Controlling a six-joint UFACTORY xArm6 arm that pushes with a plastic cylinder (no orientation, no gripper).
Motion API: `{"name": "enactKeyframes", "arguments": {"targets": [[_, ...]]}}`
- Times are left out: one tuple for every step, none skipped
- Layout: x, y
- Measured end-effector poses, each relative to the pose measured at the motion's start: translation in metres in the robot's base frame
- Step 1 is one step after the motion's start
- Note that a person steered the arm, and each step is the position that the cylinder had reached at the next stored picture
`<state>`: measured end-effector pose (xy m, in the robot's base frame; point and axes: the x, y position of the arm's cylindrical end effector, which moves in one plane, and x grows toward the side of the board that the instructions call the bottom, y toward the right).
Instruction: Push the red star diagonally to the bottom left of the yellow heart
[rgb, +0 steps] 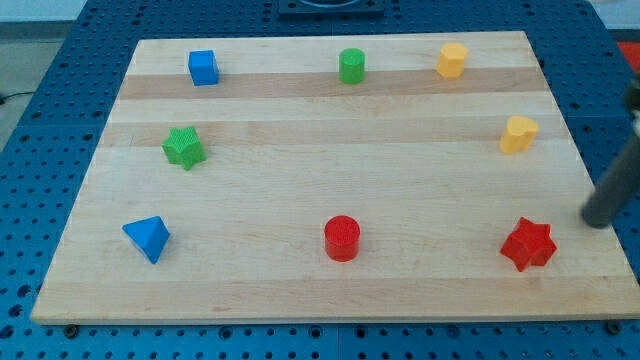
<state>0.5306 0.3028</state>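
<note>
Red star (527, 244) at board's five o'clock corner, below yellow heart (519, 133). My tip (597, 219), a bare rod with nothing to clasp, at star's two o'clock, apart. Judged light, rigid, free-sliding; best pushed squarely between points to avoid spin.

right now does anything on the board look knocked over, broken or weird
Nothing stands out. All eight blocks sit flat and apart on the wooden board, none damaged. My tip is just to the view's upper right of the red star, not touching it.

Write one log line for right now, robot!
tip: upper right of red star, apart | yellow heart: above star | push: not started
</note>
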Motion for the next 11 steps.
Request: {"name": "enactKeyframes", "arguments": {"targets": [[0.03, 0.02], [0.053, -0.013], [0.039, -0.056], [0.032, -0.1], [0.032, -0.146], [0.029, -0.202], [0.028, -0.253], [0.048, -0.252], [0.057, -0.252], [0.065, -0.252], [0.066, -0.26]]}}
